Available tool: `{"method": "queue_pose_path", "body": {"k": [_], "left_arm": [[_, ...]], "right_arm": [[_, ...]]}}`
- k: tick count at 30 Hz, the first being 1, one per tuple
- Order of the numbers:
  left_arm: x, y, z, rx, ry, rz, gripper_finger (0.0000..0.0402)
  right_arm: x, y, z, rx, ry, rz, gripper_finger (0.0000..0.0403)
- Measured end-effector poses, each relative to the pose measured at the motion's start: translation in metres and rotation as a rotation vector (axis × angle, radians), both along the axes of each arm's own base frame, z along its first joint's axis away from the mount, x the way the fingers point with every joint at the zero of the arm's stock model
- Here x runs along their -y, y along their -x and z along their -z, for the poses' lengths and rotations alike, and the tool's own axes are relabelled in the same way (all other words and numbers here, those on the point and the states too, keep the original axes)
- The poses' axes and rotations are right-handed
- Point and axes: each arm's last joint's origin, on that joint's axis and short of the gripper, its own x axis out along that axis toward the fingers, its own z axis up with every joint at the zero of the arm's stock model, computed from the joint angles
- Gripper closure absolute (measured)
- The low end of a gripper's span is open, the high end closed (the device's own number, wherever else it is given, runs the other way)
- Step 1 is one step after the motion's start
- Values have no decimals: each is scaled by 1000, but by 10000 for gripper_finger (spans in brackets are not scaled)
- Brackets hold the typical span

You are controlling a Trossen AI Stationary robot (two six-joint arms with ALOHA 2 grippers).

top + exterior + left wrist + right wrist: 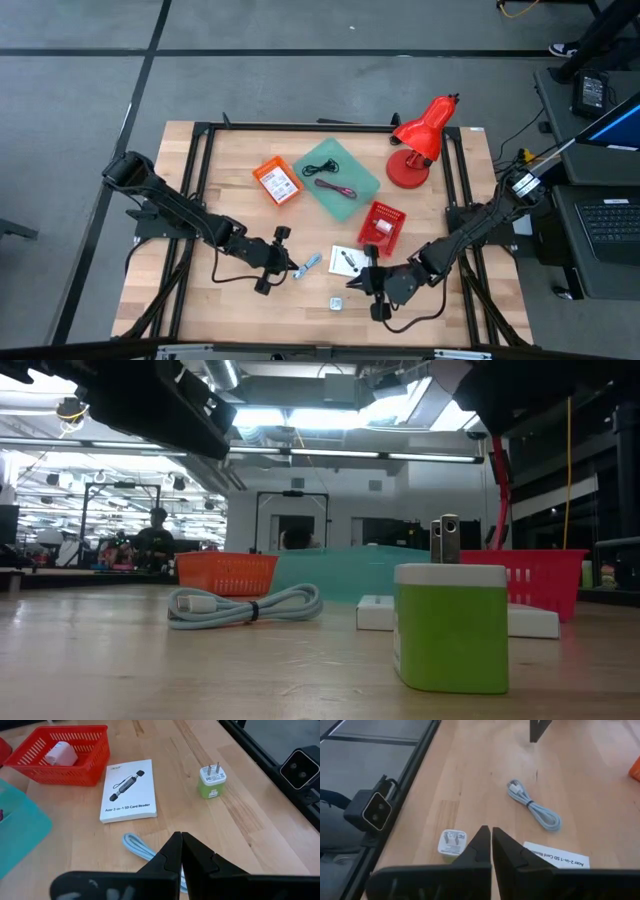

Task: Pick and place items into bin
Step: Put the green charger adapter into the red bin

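Observation:
A coiled light-blue cable [311, 263] lies flat on the wooden table, with a white card-reader box [345, 261] beside it. A green-and-white plug charger [337, 302] stands nearer the front edge. My left gripper [294, 267] hovers shut just left of the cable [139, 846], its tips [180, 839] above it. My right gripper [353, 286] is shut and hovers over the table between the box [555, 857] and the charger [452, 842]. A red basket [382, 224] holds a white item [60, 754].
An orange bin [277, 182] and a teal tray [335, 178] holding a black and a maroon cable sit toward the far side. A red desk lamp [420, 140] stands at the far right. Black frame rails run along both table sides.

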Motion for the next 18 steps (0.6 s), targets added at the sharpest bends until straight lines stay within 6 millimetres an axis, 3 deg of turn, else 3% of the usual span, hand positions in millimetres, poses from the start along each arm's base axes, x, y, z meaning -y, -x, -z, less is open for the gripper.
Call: {"method": "queue_pose_path", "body": {"k": [12,18], "left_arm": [[0,0,0,0,0,0,398],[0,0,0,0,-5,-6,398]], "right_arm": [[-7,-2,-5,-43,-149,-71,388],[-24,-2,-20,-56,-56,-110,394]]}}
